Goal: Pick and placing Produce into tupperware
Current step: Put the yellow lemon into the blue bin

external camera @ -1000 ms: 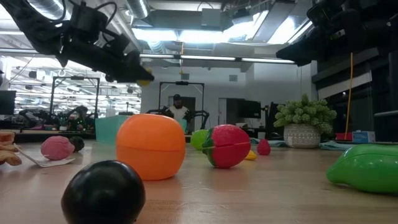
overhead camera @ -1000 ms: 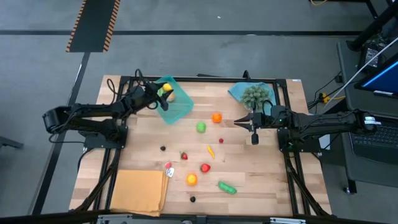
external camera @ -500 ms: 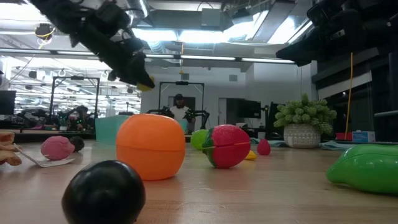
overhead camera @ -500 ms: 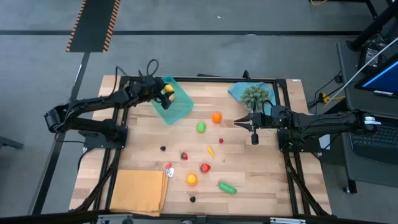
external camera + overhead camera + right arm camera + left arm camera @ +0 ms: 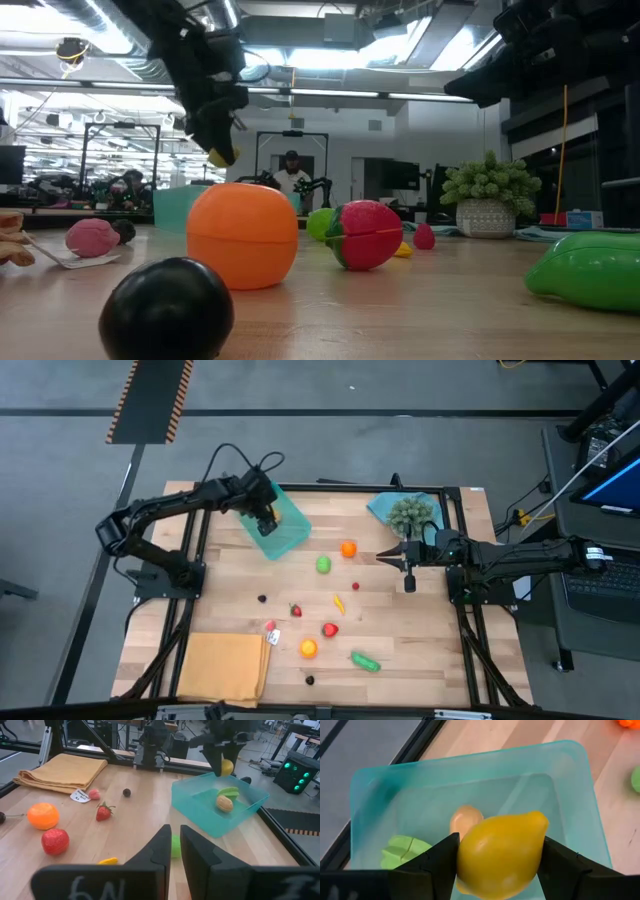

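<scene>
The bench (image 5: 420, 630) is a pale wood-plank top set in a black metal frame, standing on a grey floor with a black-and-orange striped strip beyond its far edge. The left gripper (image 5: 497, 865) hangs over the teal tupperware tray (image 5: 290, 520) near the bench's far left corner, its fingers (image 5: 437, 865) clamped on a yellow toy lemon (image 5: 501, 852) held just above the tray. Inside the tray lie a tan rounded piece (image 5: 465, 819) and a light green sliced piece (image 5: 402, 851). The right gripper (image 5: 408, 582) waits over the right half of the bench, fingers (image 5: 197, 855) nearly closed and empty, near a bushy grey-green cluster (image 5: 412, 513) that sits on a blue cloth (image 5: 382, 508) at the far right. Loose produce is spread over the middle of the bench: a small orange (image 5: 348, 548), a green apple (image 5: 323, 565), a strawberry (image 5: 296, 610), a red tomato (image 5: 330, 629), an orange fruit (image 5: 308, 649), a green cucumber (image 5: 365, 661) and dark berries (image 5: 262, 598). A folded orange-tan cloth (image 5: 222, 668) covers the near left corner. In the low view the room behind is a bright workshop with ceiling lights and ducts, and a person (image 5: 291, 178) stands far back.
</scene>
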Tool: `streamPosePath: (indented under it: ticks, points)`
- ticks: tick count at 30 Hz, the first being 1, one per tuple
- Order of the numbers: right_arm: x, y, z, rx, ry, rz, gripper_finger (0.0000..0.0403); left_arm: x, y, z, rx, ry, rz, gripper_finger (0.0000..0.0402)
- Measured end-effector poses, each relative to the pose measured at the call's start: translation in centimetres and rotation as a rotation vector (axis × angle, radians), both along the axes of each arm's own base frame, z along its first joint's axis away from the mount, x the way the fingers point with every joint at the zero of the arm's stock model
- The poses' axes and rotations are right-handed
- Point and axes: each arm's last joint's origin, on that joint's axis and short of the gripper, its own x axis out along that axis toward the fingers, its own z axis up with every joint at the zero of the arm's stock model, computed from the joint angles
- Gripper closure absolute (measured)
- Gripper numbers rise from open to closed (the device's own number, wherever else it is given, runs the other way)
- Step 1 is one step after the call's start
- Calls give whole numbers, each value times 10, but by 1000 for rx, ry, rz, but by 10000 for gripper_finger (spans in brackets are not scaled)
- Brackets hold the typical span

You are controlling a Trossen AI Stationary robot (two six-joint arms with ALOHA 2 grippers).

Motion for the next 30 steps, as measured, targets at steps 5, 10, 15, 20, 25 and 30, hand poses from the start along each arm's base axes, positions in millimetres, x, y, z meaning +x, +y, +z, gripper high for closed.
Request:
streamPosePath:
  ticks: [5, 10, 15, 20, 25, 30]
  points:
    - [0, 0, 0, 1, 3, 0, 360, 4, 3, 10, 2, 3, -5, 185]
    - [0, 0, -1, 1, 8, 0, 360, 3, 2, 9, -14, 28, -10, 185]
    - [0, 0, -1, 1, 8, 0, 360, 1, 1, 8, -26, 44, -10, 185]
    - [0, 0, -1, 4, 8, -1, 360, 1, 1, 8, -27, 46, -11, 185]
    - [0, 0, -1, 5, 8, -1, 360, 1, 0, 7, -32, 52, -11, 185]
    - [0, 0, -1, 5, 12, -1, 360, 1, 0, 7, -32, 51, -9, 185]
